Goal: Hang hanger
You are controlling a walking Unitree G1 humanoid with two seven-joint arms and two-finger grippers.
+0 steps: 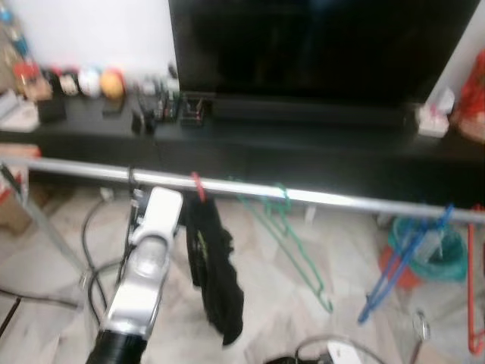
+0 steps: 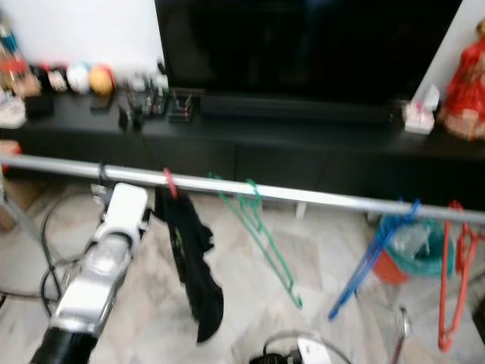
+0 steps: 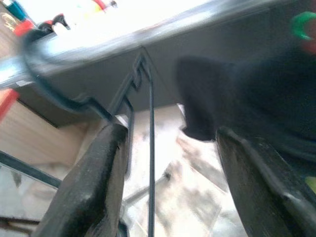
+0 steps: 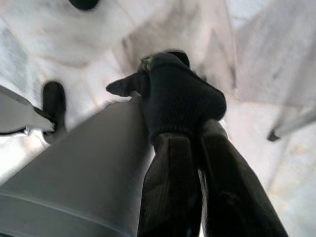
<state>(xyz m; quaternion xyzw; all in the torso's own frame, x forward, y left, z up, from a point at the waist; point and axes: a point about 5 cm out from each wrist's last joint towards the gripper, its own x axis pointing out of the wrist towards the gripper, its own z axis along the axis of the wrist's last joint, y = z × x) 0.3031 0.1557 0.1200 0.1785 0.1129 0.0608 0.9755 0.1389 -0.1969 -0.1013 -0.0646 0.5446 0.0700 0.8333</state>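
Note:
A silver rail [image 1: 326, 199] runs across in front of me. A dark wire hanger [image 3: 150, 148] hooks over the rail [image 3: 148, 34] near its left end, hook [image 1: 130, 179] on top. My left gripper [image 3: 170, 132] is raised just under the rail and is open, with the hanger's thin wire between its fingers [image 3: 98, 177], close to one of them. In the eye views the silver left arm [image 1: 148, 258] hides those fingers. My right gripper [image 4: 195, 148] points down at the floor, shut on a black knitted cloth [image 4: 180, 98].
On the rail to the right hang a red hanger with a black garment [image 1: 214, 265], a green hanger [image 1: 284, 231], a blue hanger [image 1: 405, 254] and an orange-red one [image 2: 451, 288]. Behind stands a black TV bench [image 1: 303, 144]. Cables [image 1: 95, 250] lie on the marble floor.

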